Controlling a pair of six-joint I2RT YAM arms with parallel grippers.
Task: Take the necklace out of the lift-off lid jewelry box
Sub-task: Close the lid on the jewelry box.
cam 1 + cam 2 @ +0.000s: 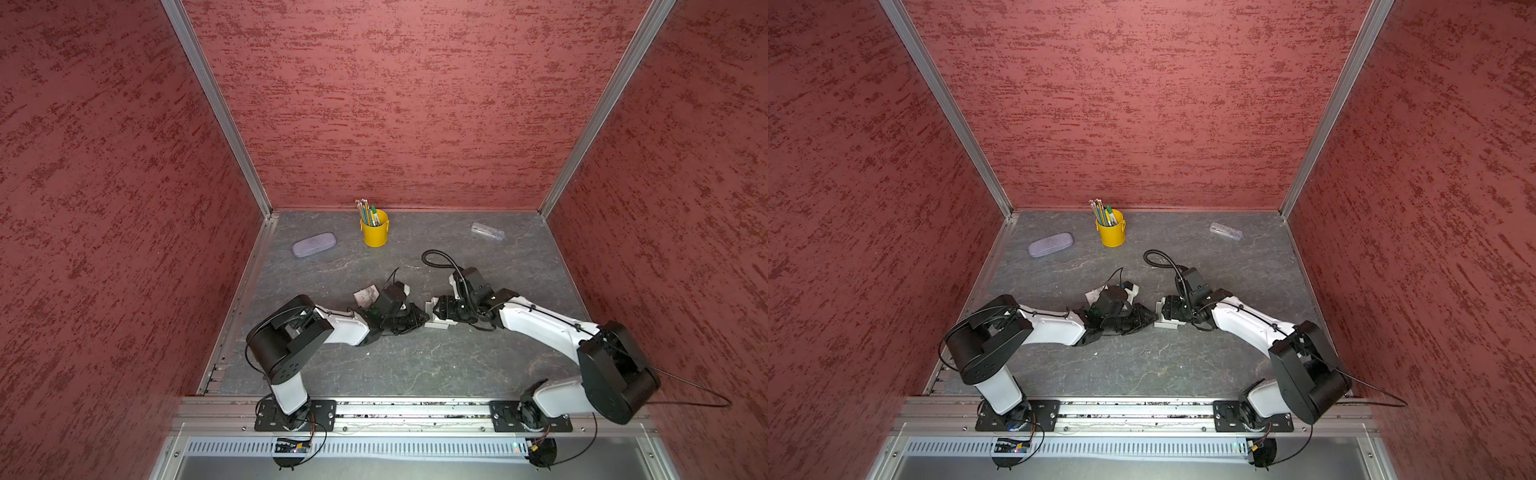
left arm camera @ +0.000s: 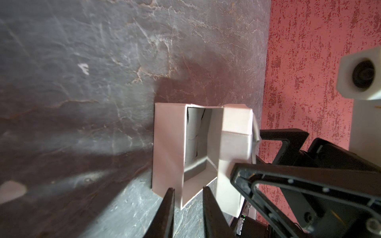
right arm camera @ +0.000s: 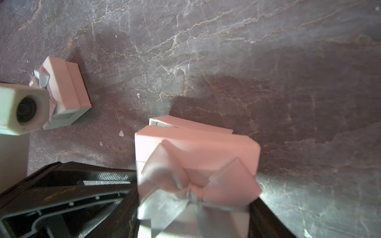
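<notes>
The pale pink jewelry box [image 1: 439,325] sits mid-table between my two grippers. In the left wrist view its base [image 2: 168,144] stands open, and the lid [image 2: 235,142] is tilted up off one side. My right gripper [image 3: 194,206] is shut on that lid [image 3: 195,148], which carries a grey-pink bow. My left gripper [image 2: 188,188] stands narrow, its fingers still apart at the near corner of the base. Inside the base I see only a pale insert [image 2: 194,131] with dark slits. I cannot make out the necklace.
A second pink box with a bow [image 3: 66,92] stands closed just behind my left wrist [image 1: 365,295]. At the back are a yellow bucket of pencils [image 1: 375,232], a lilac glasses case [image 1: 314,244] and a clear plastic case [image 1: 487,231]. Red walls enclose three sides.
</notes>
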